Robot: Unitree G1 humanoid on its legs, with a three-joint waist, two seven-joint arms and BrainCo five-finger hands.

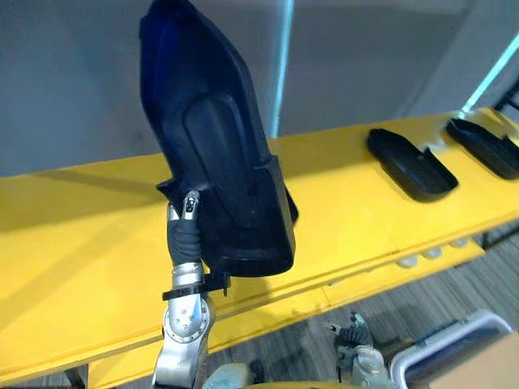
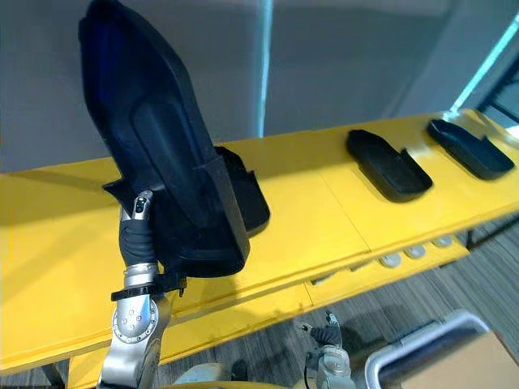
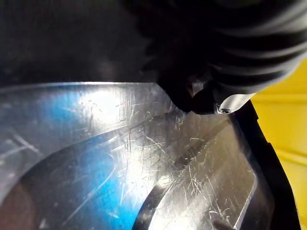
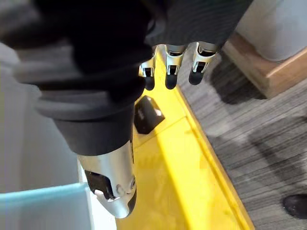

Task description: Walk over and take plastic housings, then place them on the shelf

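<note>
My left hand [image 1: 185, 235] holds a large black plastic housing [image 1: 215, 138] upright in the air over the yellow shelf [image 1: 81, 243]. Its thumb lies on the housing's near face and its fingers are behind it. In the left wrist view the housing's glossy scratched face [image 3: 120, 158] lies right under the hand's dark cover [image 3: 230, 48]. Another black housing [image 2: 243, 194] lies on the shelf behind the held one. Two more housings [image 1: 409, 162] [image 1: 486, 146] lie further right. My right hand [image 4: 170, 62] hangs low beside the shelf's edge, fingers straight and holding nothing.
A grey wall with a light-blue post [image 1: 281, 65] stands behind the shelf. A pale bin rim [image 1: 454, 340] and a cardboard box [image 1: 486, 369] sit on the floor at the lower right. White round feet [image 1: 422, 255] show under the shelf's front edge.
</note>
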